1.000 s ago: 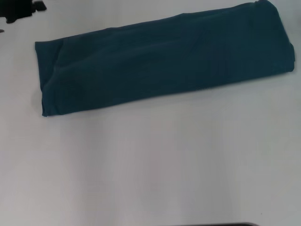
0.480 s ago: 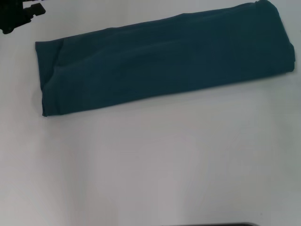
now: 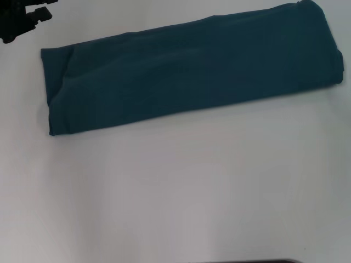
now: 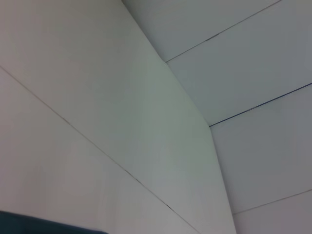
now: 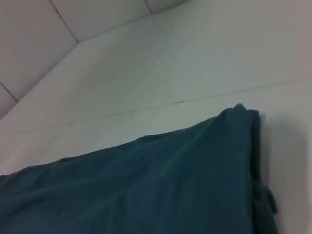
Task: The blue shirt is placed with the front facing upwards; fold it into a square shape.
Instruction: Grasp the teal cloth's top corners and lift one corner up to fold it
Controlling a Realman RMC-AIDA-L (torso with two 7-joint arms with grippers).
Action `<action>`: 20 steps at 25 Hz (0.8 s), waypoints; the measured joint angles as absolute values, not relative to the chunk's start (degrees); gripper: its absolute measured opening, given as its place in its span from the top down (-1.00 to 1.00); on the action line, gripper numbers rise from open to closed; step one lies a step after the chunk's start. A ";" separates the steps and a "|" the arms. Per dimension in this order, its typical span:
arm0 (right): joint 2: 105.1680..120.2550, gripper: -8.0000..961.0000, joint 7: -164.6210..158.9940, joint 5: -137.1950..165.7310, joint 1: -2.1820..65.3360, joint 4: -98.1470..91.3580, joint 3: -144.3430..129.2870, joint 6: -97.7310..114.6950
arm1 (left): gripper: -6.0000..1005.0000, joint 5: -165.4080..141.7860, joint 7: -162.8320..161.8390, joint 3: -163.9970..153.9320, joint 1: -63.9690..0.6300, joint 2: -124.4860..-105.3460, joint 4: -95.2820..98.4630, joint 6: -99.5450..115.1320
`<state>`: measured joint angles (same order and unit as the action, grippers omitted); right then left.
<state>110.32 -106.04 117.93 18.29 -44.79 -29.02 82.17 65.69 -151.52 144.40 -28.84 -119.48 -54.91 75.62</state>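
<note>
The white table [image 3: 175, 186] is lying bare across the near half of the head view, and a thin dark strip [image 3: 247, 261] is showing at its near edge. In the left wrist view, a pale panelled surface [image 4: 97, 97] is filling most of the picture, with thin dark seams [image 4: 253, 105] crossing it. In the right wrist view, the table's far edge [image 5: 161, 105] is meeting a similar panelled surface [image 5: 34, 34] beyond it.

Left gripper [image 3: 24, 16] creeping further in at the far left corner, nearer the shirt [image 3: 192, 71]
</note>
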 joint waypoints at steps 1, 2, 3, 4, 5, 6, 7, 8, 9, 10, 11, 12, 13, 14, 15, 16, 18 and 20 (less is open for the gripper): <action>110.35 -0.94 -106.80 118.05 18.65 -44.79 -28.99 82.15 | 0.14 65.70 -151.52 144.42 -28.84 -119.49 -54.89 75.62; 110.34 -0.94 -107.73 118.16 19.01 -44.81 -28.97 82.12 | 0.14 65.72 -151.51 144.42 -28.85 -119.53 -54.87 75.64; 110.18 -0.94 -109.71 118.39 19.48 -44.98 -28.99 82.16 | 0.14 65.76 -151.52 144.42 -28.90 -119.54 -54.85 75.65; 109.92 -0.94 -112.04 118.74 19.85 -45.22 -29.07 82.66 | 0.14 65.79 -151.54 144.42 -28.98 -119.56 -54.84 75.66; 109.38 -0.94 -115.34 119.28 20.43 -45.79 -29.19 83.67 | 0.14 65.79 -151.54 144.42 -28.98 -119.56 -54.84 75.66; 108.89 -0.94 -117.72 119.69 20.89 -46.36 -29.20 84.70 | 0.14 65.85 -151.67 144.42 -29.13 -119.56 -54.87 75.76; 108.14 -0.94 -121.86 120.33 21.49 -47.10 -29.20 86.22 | 0.14 66.28 -151.76 144.41 -29.23 -119.56 -55.19 76.18; 107.11 -0.94 -126.18 120.99 22.10 -47.99 -29.18 87.70 | 0.14 66.36 -151.76 144.40 -29.24 -119.56 -55.24 76.24; 105.49 -0.94 -132.36 122.03 23.01 -48.52 -29.03 89.50 | 0.14 66.85 -151.73 144.37 -29.31 -119.56 -55.36 76.57; 104.20 -0.94 -136.32 122.90 23.75 -48.76 -28.95 90.89 | 0.14 67.26 -151.61 144.28 -29.34 -119.52 -55.37 76.73; 102.58 -0.94 -139.98 124.09 24.80 -48.78 -28.94 92.43 | 0.14 67.61 -151.49 144.13 -29.37 -119.45 -55.38 76.87; 101.27 -0.94 -142.17 126.66 26.16 -48.82 -28.92 94.20 | 0.14 67.77 -151.41 144.02 -29.41 -119.36 -55.38 76.99; 100.33 -0.94 -143.77 129.40 27.62 -49.14 -28.91 95.36 | 0.14 67.91 -151.37 143.87 -29.47 -119.27 -55.40 77.14; 99.81 -0.94 -145.10 133.91 29.59 -49.69 -28.90 96.41 | 0.14 67.92 -151.35 143.79 -29.54 -119.18 -55.45 77.30; 99.59 -0.94 -145.94 138.85 31.59 -50.40 -28.88 96.84 | 0.14 67.92 -151.28 143.77 -29.62 -119.16 -55.51 77.47; 99.74 -0.94 -146.30 145.02 33.59 -50.90 -28.94 97.29 | 0.14 67.92 -151.15 143.72 -29.74 -119.17 -55.60 77.72; 100.67 -0.94 -146.03 154.46 37.13 -51.24 -29.11 97.28 | 0.14 67.93 -150.83 143.71 -29.84 -119.20 -55.66 78.06; 101.77 -0.94 -145.73 160.06 39.76 -50.78 -29.29 96.56 | 0.14 67.94 -150.39 143.79 -29.75 -119.19 -55.65 78.19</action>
<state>101.77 -145.73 160.06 39.76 -50.78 -29.29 96.56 67.94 -150.39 143.80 -29.75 -119.19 -55.65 78.19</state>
